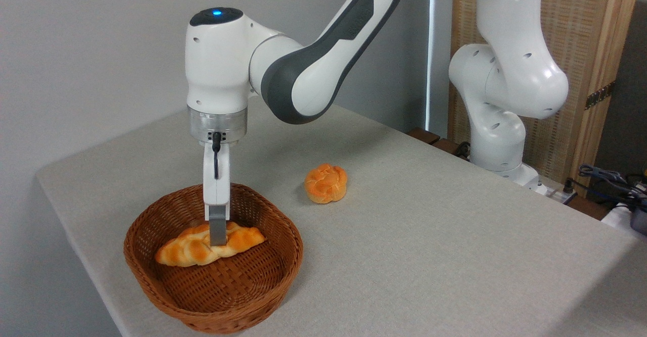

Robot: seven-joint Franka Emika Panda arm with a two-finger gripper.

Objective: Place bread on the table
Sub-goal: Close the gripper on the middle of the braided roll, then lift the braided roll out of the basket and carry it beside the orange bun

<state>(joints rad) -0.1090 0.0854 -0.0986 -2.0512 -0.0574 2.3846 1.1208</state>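
Nearest the camera, at about seven o'clock on the desk (429, 256), sits a brown wicker basket (252, 296). Inside it lies the bread (187, 248), a long braided golden loaf, tilted so its right end points toward two o'clock. Straight down onto the loaf's middle comes the tool (218, 243); only one grey finger (218, 231) shows, pressed against the bread's near side, so whether it is clamped or apart cannot be told. Beyond the basket, toward one o'clock and well apart from it, a small round orange bun (326, 183) rests on the cloth. Farther back at three o'clock stands the white arm's base (498, 140).
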